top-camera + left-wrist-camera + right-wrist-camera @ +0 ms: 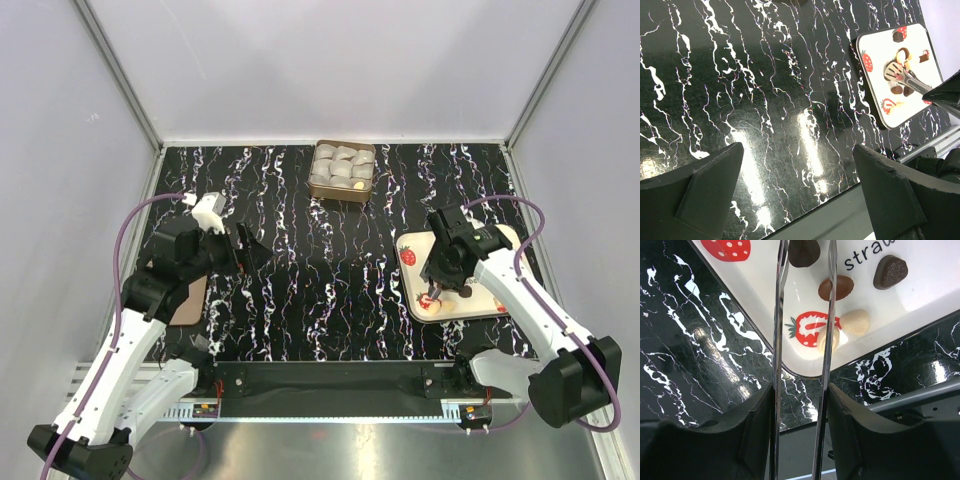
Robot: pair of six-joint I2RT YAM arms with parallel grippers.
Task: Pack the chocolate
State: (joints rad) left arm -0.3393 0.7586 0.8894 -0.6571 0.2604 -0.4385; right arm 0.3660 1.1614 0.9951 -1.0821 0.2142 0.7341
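Several chocolates lie on the white strawberry-print tray: a dark one, a brown round one, a dark heart and a cream one. My right gripper is shut on metal tongs, whose two arms reach over the tray. The dark chocolate sits between those arms at the frame's top edge; the tips are cut off there. Hovering above the marbled table to the left, my left gripper is open and holds nothing.
A brown box filled with white paper cups stands at the back centre. A flat brown piece lies under the left arm by the table's left edge. The tray sits close to the table's front right edge.
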